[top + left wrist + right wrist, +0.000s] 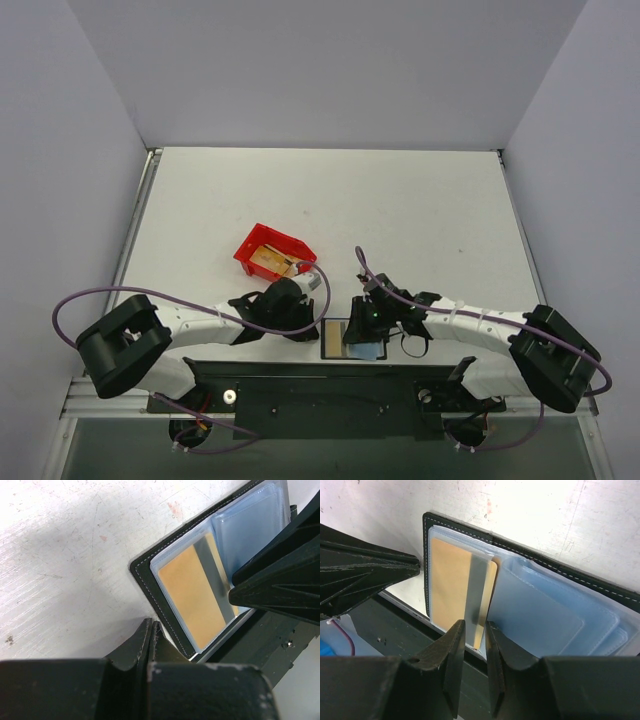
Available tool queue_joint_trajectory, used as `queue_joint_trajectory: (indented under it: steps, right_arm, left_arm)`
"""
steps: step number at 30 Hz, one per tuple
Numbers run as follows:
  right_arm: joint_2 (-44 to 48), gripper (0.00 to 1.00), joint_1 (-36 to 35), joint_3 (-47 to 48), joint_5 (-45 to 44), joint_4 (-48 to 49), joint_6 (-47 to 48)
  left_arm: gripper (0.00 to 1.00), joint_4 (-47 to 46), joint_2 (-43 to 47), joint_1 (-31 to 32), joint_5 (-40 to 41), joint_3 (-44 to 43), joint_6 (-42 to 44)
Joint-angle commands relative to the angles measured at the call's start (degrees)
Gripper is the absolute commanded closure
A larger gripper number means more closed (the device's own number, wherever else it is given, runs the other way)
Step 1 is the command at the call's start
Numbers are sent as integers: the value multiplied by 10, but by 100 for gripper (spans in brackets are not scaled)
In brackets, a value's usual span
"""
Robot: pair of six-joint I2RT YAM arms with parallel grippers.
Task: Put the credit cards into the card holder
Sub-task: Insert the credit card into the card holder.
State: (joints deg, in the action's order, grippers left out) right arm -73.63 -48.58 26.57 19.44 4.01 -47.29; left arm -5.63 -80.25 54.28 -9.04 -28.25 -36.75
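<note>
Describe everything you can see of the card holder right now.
The card holder lies open and flat at the table's near edge. Its cover looks like black leather with pale stitching along the rim; inside are clear, blue-tinted plastic sleeves. A gold-tan credit card with a grey stripe sits in the left sleeve. The shut left gripper is at its left edge; the right gripper's narrowly parted jaws hang over the card's near end.
</note>
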Motion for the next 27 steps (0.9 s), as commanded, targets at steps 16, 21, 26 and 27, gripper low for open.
queue_joint_trajectory:
  steps: [16, 21, 26, 27]
  right_arm:
    - [-28, 78, -11, -4, 25, 42, -14]
    - [-24, 78, -11, -11, 31, 60, -18]
    - [1, 78, -8, -6, 15, 37, -4]
    - [16, 78, -6, -6, 1, 29, 0]
  left_arm:
    - [100, -16, -17, 2, -10, -17, 11]
    - [100, -18, -18, 2, -11, -16, 11]
    - [100, -15, -14, 2, -7, -15, 10]
    - [100, -14, -12, 2, -6, -14, 10]
